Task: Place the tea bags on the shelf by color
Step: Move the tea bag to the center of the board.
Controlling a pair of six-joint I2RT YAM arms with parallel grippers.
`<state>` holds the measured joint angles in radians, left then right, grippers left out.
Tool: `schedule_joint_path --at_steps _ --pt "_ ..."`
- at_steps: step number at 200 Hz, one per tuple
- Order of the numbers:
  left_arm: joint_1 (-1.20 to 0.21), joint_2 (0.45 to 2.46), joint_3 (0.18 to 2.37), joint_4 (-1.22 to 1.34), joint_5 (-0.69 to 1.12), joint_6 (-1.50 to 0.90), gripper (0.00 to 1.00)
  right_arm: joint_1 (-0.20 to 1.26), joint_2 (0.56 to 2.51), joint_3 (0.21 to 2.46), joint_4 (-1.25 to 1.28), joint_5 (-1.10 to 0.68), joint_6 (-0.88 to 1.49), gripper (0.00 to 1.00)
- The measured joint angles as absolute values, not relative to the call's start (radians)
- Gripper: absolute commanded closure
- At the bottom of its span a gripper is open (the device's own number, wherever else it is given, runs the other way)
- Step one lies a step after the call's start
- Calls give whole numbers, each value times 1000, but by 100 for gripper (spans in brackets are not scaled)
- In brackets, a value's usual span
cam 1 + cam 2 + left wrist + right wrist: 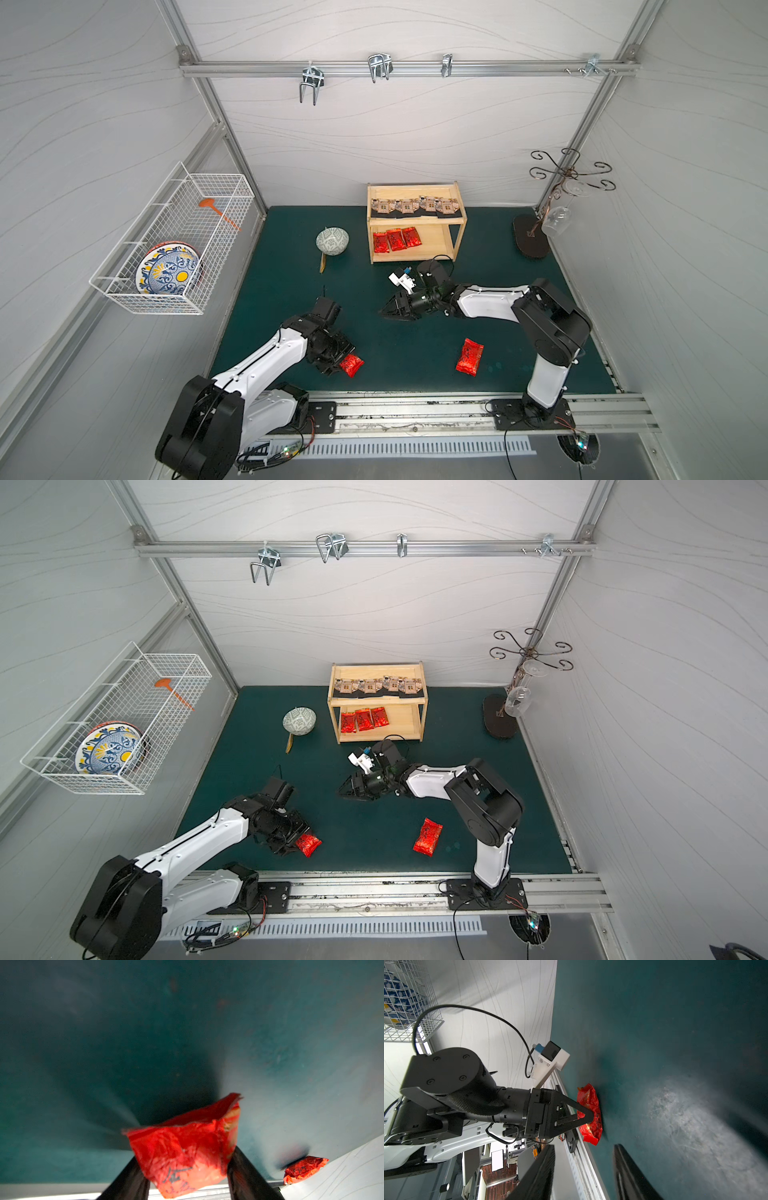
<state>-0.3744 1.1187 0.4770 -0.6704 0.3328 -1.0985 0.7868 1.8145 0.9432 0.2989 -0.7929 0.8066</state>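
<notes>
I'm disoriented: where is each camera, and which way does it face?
Top views: overhead, facing down on mat, shelf, left arm, right arm.
Left wrist: on left arm, facing the mat; left claw pinches a red tea bag.
Right wrist: on right arm, facing the left arm; open right claw shows.
Wrist views share that bag.

White wave-lined wall panels (415,124), aluminium framing (226,137). Rail (498,68) across the back carrying metal hooks (379,68). Dark green table (274,282). White wire basket (183,232) on side wall.
</notes>
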Motion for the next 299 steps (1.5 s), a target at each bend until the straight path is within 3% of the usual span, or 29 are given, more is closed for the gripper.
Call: schedule_joint_path --at_steps 71,150,267,299 --pt "-422 1348 614 -502 353 -1103 41 736 1759 852 300 -753 822 52" --pt "-465 1599 788 -216 367 -1137 41 708 1512 578 391 -453 973 55" --pt "-464 1650 779 -53 439 -1155 33 787 1714 565 656 -313 1205 58" --pt "-454 1629 753 -42 442 -1154 33 794 1787 567 719 -310 1278 63"
